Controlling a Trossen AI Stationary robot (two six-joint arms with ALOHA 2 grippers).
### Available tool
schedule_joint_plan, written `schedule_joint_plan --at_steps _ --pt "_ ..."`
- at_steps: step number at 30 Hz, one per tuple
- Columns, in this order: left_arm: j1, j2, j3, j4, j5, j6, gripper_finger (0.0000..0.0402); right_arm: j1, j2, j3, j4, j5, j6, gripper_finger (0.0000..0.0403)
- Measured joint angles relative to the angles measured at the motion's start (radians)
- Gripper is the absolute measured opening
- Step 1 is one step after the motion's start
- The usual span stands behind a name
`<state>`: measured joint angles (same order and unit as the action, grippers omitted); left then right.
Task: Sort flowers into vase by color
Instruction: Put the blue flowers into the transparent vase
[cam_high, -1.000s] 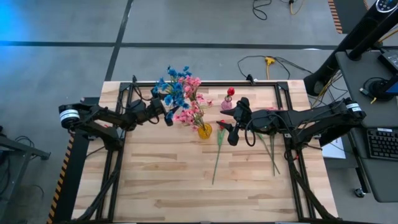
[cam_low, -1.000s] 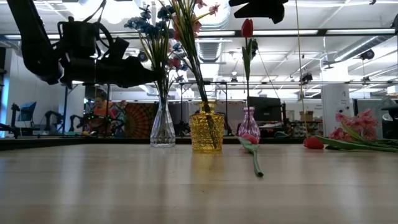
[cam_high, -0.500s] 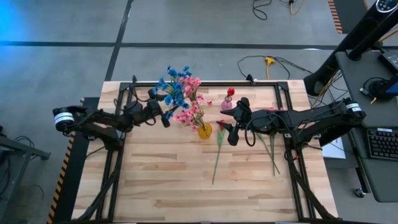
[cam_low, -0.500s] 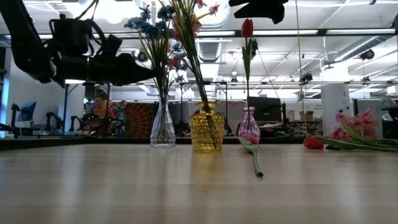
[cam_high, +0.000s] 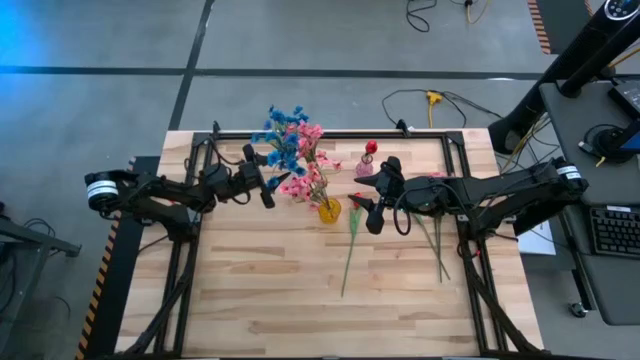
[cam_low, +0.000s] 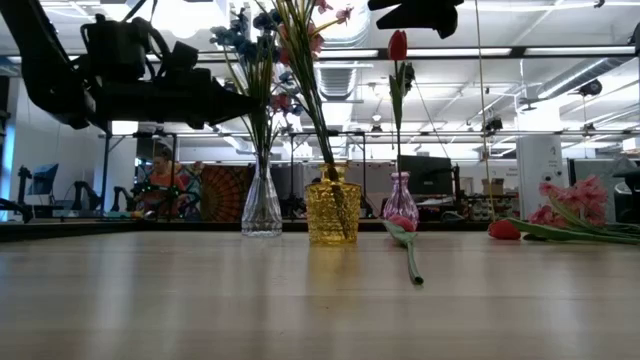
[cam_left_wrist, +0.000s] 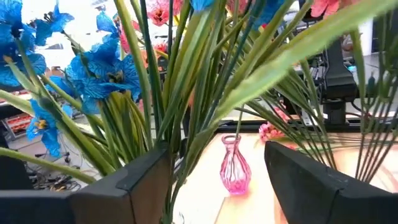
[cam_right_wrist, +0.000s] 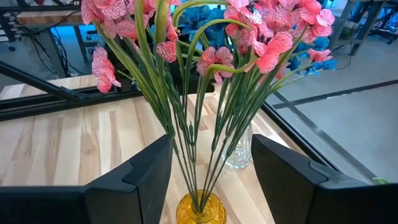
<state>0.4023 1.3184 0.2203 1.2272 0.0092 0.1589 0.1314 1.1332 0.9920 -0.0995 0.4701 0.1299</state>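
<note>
Desk (cam_high: 260, 300): I am reading a slatted wooden top carrying everything below; the landmark I am using is the yellow vase (cam_high: 329, 210), sitting near the middle of the far half.

Left arm: I am holding it high, on the yellow vase's left. The left gripper (cam_high: 268, 187) is hovering beside the blue flowers (cam_high: 281, 135), jaws spread, nothing between them, green stems showing through the gap.

Right arm: I am parking it on the yellow vase's right. The right gripper (cam_high: 370, 213) is facing that vase, jaws spread and empty.

Pink flowers (cam_right_wrist: 261, 37): standing in the yellow vase.

Blue flowers: standing in the clear vase (cam_low: 261, 205), just left of and behind the yellow vase.

Pink vase (cam_low: 400, 200): right of and behind the yellow vase, holding one red tulip (cam_low: 398, 45).

Loose stems: a fallen red tulip (cam_high: 350, 240) is lying on the desk just right of the yellow vase, under the right gripper; more stems (cam_high: 436, 240) are lying farther right.

Step, as I judge it: blue looks sorted, and gripping the blue flowers' stems comes next. That is calling for closing the left jaws onto those stems, while keeping the right gripper still.
</note>
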Motion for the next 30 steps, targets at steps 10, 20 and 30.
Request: schedule_joint_plan --at_steps 10,20,30 --pt "0.000 0.024 0.025 -0.001 -0.116 -0.003 0.0176 0.000 0.000 0.000 0.000 -0.001 -0.001 0.0212" --pt "0.000 0.025 0.026 -0.001 -0.116 -0.020 0.0111 0.000 0.000 0.000 -0.001 -0.001 -0.003 0.0212" --pt "0.000 0.025 0.026 -0.023 -0.183 -0.065 0.0075 0.000 0.000 0.000 -0.004 -0.001 -0.001 0.0212"
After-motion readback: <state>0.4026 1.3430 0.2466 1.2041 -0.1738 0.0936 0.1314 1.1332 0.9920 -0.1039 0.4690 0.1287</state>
